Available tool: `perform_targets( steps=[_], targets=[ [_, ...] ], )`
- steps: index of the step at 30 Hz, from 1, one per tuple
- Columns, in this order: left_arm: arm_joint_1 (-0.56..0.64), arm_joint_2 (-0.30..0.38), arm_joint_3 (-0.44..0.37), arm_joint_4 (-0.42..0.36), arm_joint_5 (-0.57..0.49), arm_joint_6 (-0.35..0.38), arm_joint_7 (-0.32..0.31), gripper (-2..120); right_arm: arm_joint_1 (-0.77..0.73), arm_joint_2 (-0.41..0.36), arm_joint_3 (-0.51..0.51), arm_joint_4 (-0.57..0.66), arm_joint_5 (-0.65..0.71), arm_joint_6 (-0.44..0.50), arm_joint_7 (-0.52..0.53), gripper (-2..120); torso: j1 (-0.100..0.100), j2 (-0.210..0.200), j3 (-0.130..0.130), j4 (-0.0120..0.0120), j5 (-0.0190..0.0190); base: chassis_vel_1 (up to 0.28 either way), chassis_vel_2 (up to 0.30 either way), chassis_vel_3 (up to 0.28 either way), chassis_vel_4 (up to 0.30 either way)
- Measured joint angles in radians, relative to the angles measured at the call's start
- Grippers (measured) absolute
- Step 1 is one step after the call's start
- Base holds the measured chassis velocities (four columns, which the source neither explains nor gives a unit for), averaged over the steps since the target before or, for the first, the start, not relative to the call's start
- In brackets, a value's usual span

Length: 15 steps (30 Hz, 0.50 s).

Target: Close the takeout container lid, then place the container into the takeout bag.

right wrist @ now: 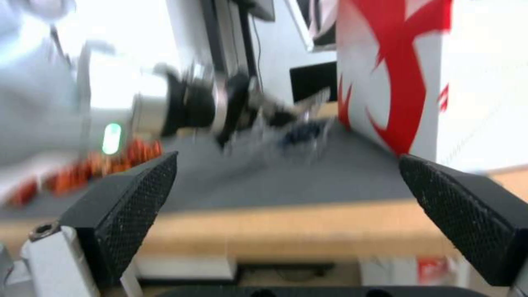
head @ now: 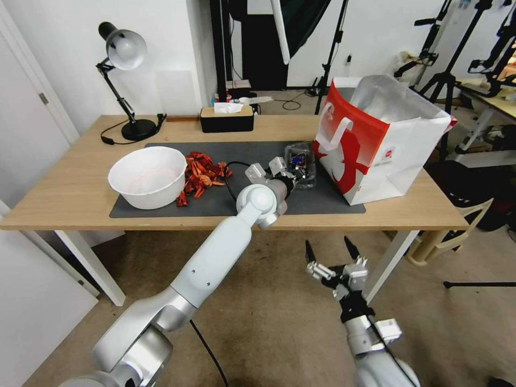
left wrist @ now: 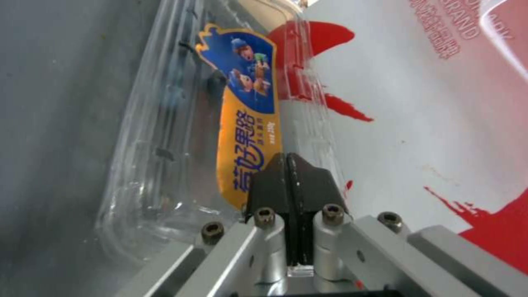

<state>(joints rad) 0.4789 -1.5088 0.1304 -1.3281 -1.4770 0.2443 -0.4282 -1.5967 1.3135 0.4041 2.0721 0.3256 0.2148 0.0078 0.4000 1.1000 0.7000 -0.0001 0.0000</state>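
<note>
My left pincer (left wrist: pixel 287 163), pressed together against the takeout container (head: pixel 299 164); takeout bag (head: pixel 376 140) just right of it. Right pincer (head: pixel 333 250) spread, below the worktop (head: pixel 64 199) edge.

One bag (head: pixel 376 140), one container (head: pixel 301 164), one bowl (head: pixel 148 176), one lamp (head: pixel 124 80), one tissue box (head: pixel 226 118), two grippers (head: pixel 287 174) (head: pixel 329 252).
</note>
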Motion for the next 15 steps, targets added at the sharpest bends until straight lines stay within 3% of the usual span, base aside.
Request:
perform_targets(
  steps=[6, 8, 15],
  targets=[
    [0.003, 0.0, 0.0, 0.008, 0.002, -0.002, -0.001, 0, 0.058, -0.042, 0.057, 0.04, 0.228, -0.078, -0.004, 100, 0.0, 0.0, 0.0, 0.0001, 0.0001, 0.0, 0.0, 0.0, 0.0],
    [0.005, 0.003, 0.0, 0.01, 0.004, -0.004, -0.001, 0, 0.088, -0.064, 0.09, 0.068, 0.406, -0.14, 0.018, 100, 0.0, 0.0, 0.0, 0.0001, 0.0001, 0.0, 0.0, 0.0, 0.0],
    [0.006, 0.014, 0.0, -0.002, 0.002, -0.005, 0.0, 0, 0.134, -0.078, 0.108, 0.105, 0.684, -0.243, 0.087, 100, 0.0, 0.0, 0.0, 0.0001, 0.0001, 0.0, 0.0, 0.0, 0.0]
  ],
)
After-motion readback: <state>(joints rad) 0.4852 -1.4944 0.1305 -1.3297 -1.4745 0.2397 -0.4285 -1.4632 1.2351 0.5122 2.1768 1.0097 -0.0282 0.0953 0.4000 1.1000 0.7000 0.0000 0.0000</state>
